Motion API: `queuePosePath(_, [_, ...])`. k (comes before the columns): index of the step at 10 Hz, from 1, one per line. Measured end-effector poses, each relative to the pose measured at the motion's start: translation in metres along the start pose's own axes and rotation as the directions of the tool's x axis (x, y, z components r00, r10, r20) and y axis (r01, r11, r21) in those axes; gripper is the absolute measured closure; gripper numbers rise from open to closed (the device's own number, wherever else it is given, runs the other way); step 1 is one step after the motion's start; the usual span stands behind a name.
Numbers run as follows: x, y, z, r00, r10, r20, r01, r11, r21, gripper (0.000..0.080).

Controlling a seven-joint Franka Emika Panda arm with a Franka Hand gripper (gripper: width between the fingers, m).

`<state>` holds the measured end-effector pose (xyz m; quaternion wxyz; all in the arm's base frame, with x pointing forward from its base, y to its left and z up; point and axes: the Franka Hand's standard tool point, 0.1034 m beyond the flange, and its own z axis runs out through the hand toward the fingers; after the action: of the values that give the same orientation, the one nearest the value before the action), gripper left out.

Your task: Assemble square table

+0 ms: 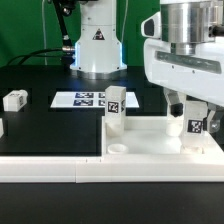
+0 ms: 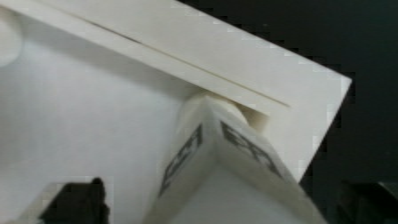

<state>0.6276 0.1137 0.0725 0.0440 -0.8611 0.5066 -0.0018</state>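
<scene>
While the gripper (image 1: 192,114) is hanging at about 3 o'clock in the exterior view, its 2 fingers (image 2: 71,200) are standing spread to either side of a tagged leg (image 1: 196,126). The wrist view is showing a gap between each finger and that leg (image 2: 222,150), so they are looking open and are gripping nothing.

The leg is standing upright at a corner of the square slab (image 1: 150,140), which is lying flat between 3 and 5 o'clock. Whether it is fully seated in its socket cannot be told. A 2nd leg (image 1: 113,108) is standing upright near the picture's centre, at the slab's corner toward 9 o'clock. A 3rd leg (image 1: 14,100) is lying loose on the black table (image 1: 50,130) at 9 o'clock. The marker board (image 1: 85,100) is lying just beyond at 10 o'clock, and the long white rail (image 1: 60,170) is running along 6 to 8 o'clock.

Judging by their look, the parts are hard, smooth plastic: stiff, light, and probably slippery. A leg is best taken on 2 opposite flat faces, high up and squarely, so it is not twisting out of the pads. The slab (image 2: 89,120) is too broad to span and is likely to slide if pushed sideways.
</scene>
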Motion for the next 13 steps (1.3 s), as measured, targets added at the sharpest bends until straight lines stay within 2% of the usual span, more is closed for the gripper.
queuePosePath(1, [-0.0022, -0.0025, -0.0001, 0.974, -0.223, -0.035, 0.223, 0.975, -0.021, 0.0151])
queuePosePath(2, [-0.0075, -0.0094, -0.0017, 0.919, -0.392, -0.052, 0.391, 0.920, -0.017, 0.0151])
queuePosePath(5, [-0.0074, -0.0085, -0.0019, 0.871, -0.489, -0.047, 0.489, 0.872, -0.025, 0.0151])
queuePosePath(6, [-0.0077, -0.0085, -0.0018, 0.884, -0.464, -0.047, 0.464, 0.886, -0.023, 0.0151])
queuePosePath(7, [-0.0074, -0.0082, -0.0014, 0.890, -0.454, -0.047, 0.454, 0.891, -0.023, 0.0253])
queuePosePath(8, [-0.0074, -0.0081, -0.0011, 0.903, -0.427, -0.048, 0.426, 0.904, -0.022, 0.0389])
queuePosePath(9, [-0.0074, -0.0075, -0.0007, 0.931, -0.363, -0.048, 0.363, 0.932, -0.019, 0.0389])
queuePosePath(10, [-0.0067, -0.0072, -0.0006, 0.960, -0.277, -0.049, 0.277, 0.961, -0.015, 0.0507])
queuePosePath(13, [-0.0062, -0.0069, -0.0003, 0.995, -0.082, -0.051, 0.082, 0.997, -0.005, 0.0507])
